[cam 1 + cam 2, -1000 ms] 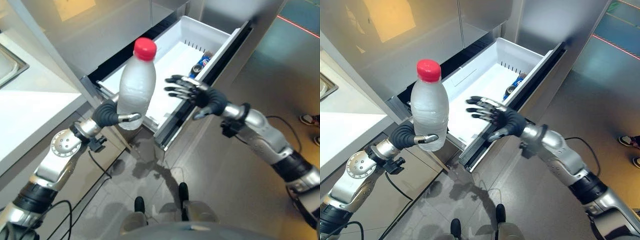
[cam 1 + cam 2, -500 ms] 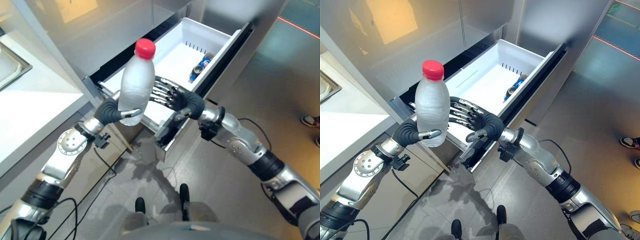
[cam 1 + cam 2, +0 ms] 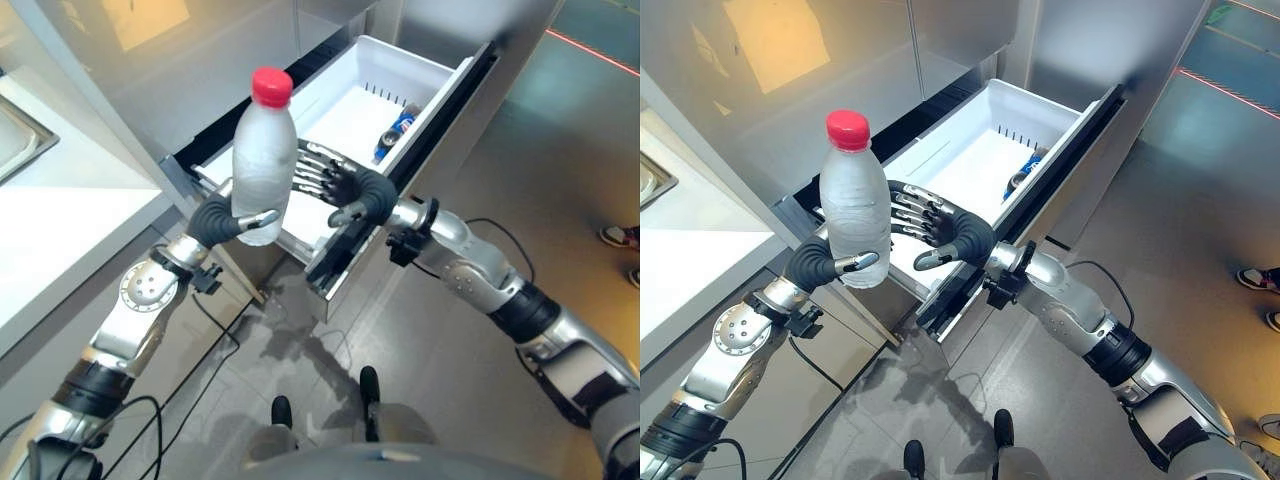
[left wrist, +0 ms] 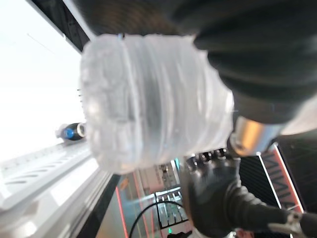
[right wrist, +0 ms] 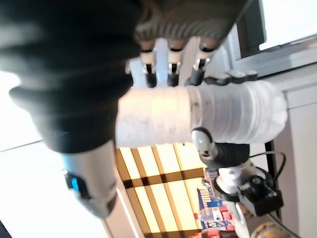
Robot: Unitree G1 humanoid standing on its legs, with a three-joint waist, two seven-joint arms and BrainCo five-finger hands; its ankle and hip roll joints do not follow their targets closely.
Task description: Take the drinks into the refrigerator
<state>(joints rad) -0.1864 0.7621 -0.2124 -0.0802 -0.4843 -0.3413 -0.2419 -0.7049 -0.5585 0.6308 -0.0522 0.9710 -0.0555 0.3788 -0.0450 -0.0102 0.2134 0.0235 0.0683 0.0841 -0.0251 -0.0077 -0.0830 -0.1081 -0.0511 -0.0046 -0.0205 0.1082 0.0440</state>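
Observation:
A clear plastic bottle [image 3: 262,170] with a red cap stands upright in my left hand [image 3: 215,222], whose fingers curl round its lower part. It hangs in front of the near corner of the open white refrigerator drawer [image 3: 432,64]. My right hand [image 3: 360,190] is just right of the bottle, with straight spread fingers reaching behind it and the thumb out in front. In the right wrist view the fingertips [image 5: 171,64] rest against the bottle [image 5: 208,119]. A blue drink can [image 3: 395,128] lies at the drawer's far end.
The drawer's dark front panel [image 3: 405,180] juts out over the floor. A white counter [image 3: 60,230] with a sink corner [image 3: 15,125] lies at the left. Steel refrigerator doors [image 3: 790,90] rise behind. A person's shoe [image 3: 620,238] shows at the right edge.
My right hand has swung left from open air beside the drawer front to the bottle, with its fingers now behind it. The bottle has shifted slightly left.

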